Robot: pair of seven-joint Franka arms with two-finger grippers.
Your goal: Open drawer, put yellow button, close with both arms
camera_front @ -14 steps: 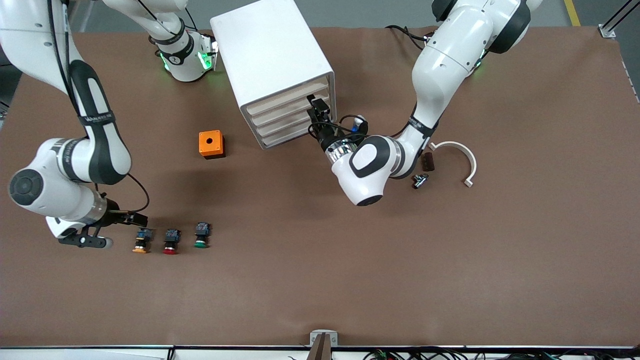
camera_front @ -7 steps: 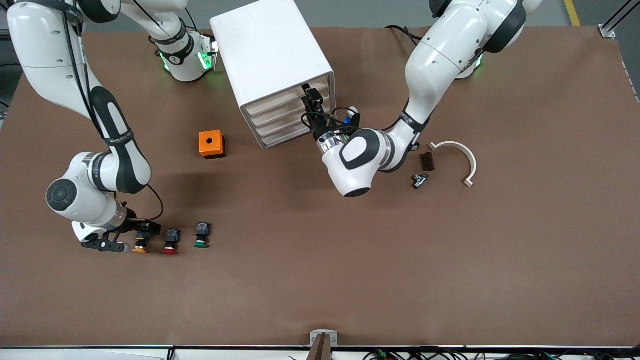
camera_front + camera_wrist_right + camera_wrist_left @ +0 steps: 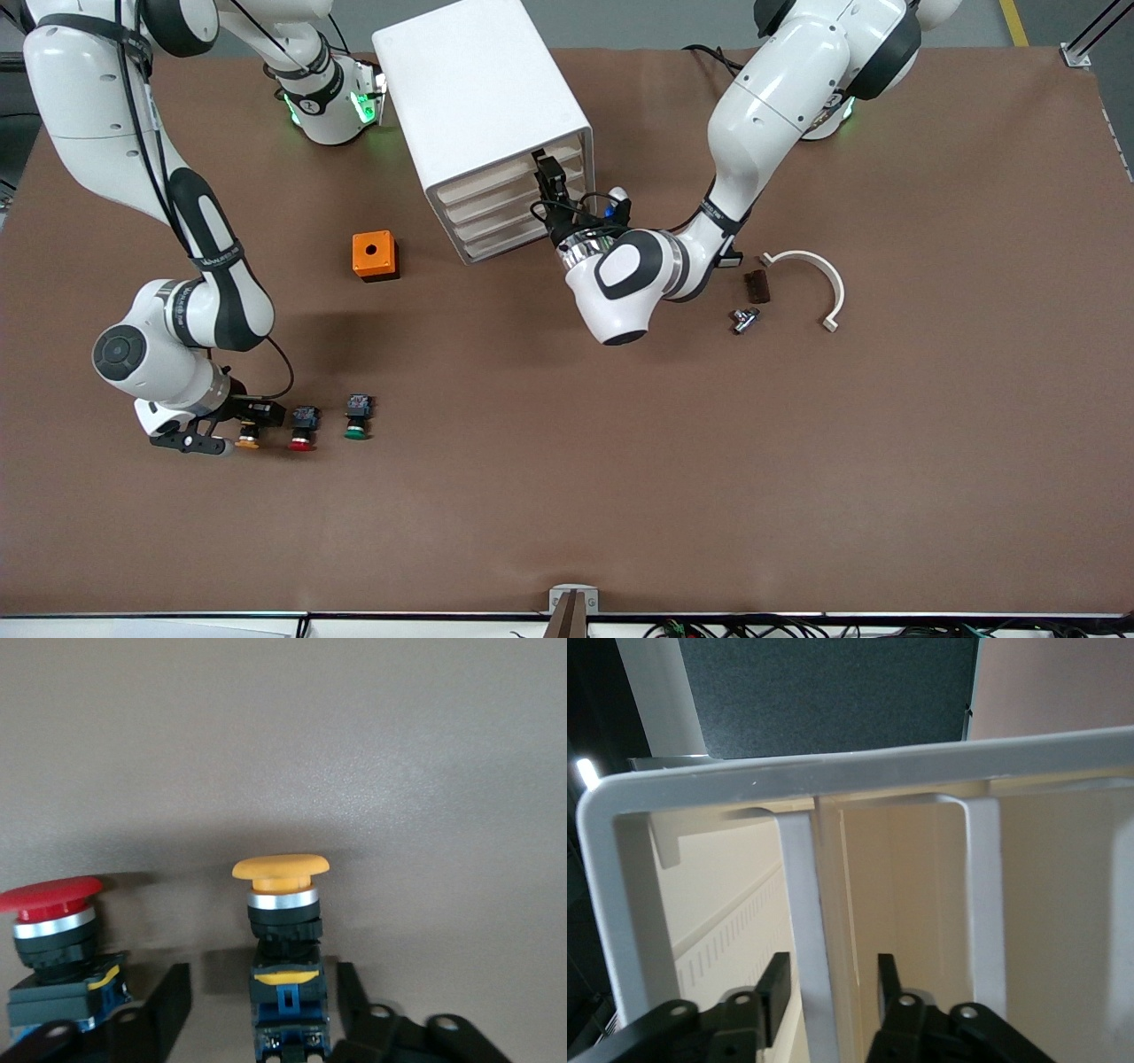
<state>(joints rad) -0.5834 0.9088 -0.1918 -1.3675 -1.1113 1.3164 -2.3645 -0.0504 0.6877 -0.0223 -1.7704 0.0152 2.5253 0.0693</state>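
The yellow button (image 3: 248, 437) lies on the table near the front camera, at the right arm's end. My right gripper (image 3: 262, 416) is low over it and open. In the right wrist view its fingers (image 3: 174, 999) stand on either side of the button's black and blue body (image 3: 285, 988) without gripping it. My left gripper (image 3: 546, 175) is at the front of the white cabinet (image 3: 478, 89), at the top drawer (image 3: 496, 180). In the left wrist view it (image 3: 831, 990) is open, with a white front strip (image 3: 803, 904) between its fingers. The drawers look pushed in.
A red button (image 3: 301, 431) and a green button (image 3: 356, 420) lie beside the yellow one. An orange box with a hole (image 3: 374, 255) sits near the cabinet. A white curved piece (image 3: 811, 270), a brown block (image 3: 756, 285) and a small metal part (image 3: 742, 319) lie by the left arm.
My right gripper has moved down to the yellow button, which now sits between its fingers. My left gripper has shifted closer to the cabinet front at the top drawer.
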